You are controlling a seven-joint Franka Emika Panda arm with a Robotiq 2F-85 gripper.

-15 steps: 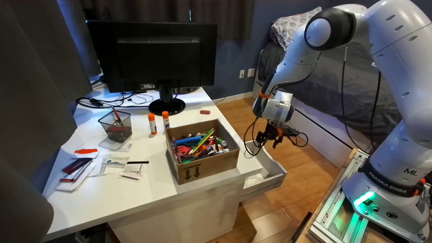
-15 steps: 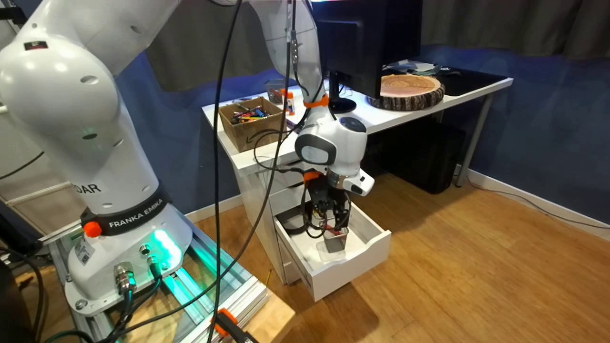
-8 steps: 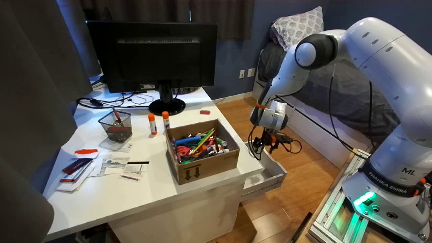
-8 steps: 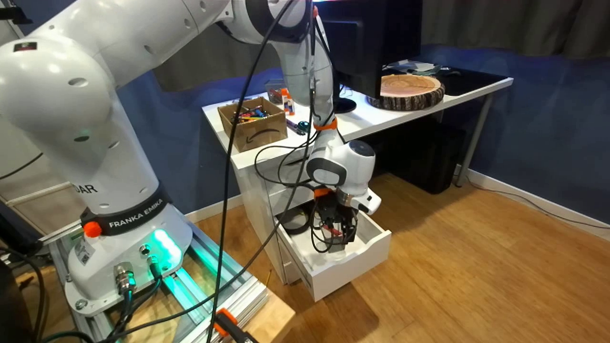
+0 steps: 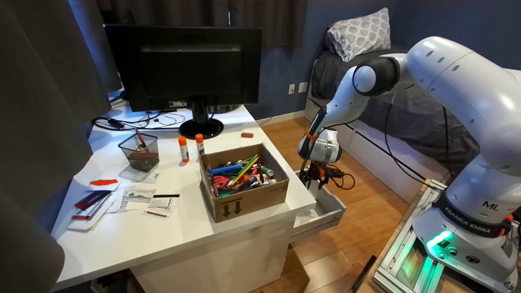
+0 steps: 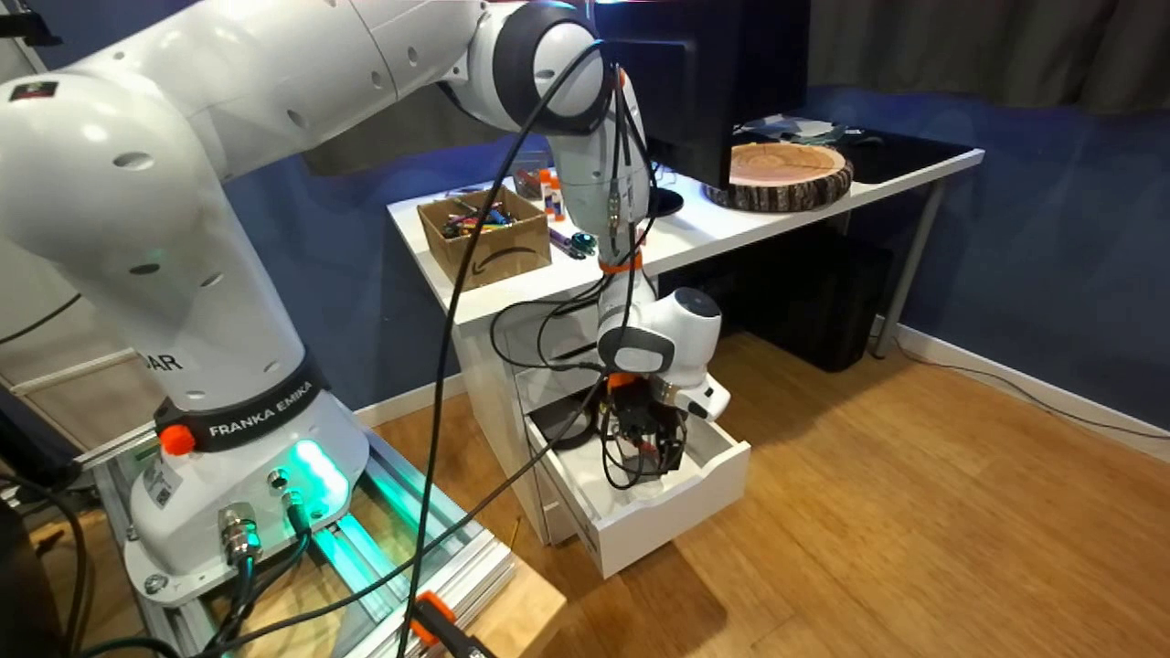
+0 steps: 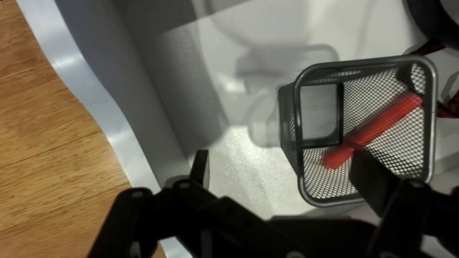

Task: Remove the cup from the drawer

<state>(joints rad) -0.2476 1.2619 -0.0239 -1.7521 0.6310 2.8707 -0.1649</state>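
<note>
The cup (image 7: 358,96) in the drawer is a square dark wire-mesh cup with a grey rim. A red item (image 7: 387,114) lies inside it. In an exterior view the cup (image 6: 642,468) is partly hidden behind my gripper and cables. The white drawer (image 6: 672,521) is pulled open; it also shows in an exterior view (image 5: 319,224) and in the wrist view (image 7: 104,111). My gripper (image 7: 279,157) is open with fingers wide apart. One finger overlaps the cup's mouth and the other is outside, beside it. I cannot tell whether a finger is inside the cup.
A round black item (image 6: 567,425) lies at the drawer's back. The desk corner and a brown box (image 5: 252,200) of coloured items are close to the arm. On the desk stand another mesh holder (image 5: 140,156), glue sticks (image 5: 184,149) and a monitor (image 5: 183,65). Loose cables hang around the gripper.
The arm has come down, and my gripper has moved lower into the drawer, close over the cup. The drawer and the desk items have not moved.
</note>
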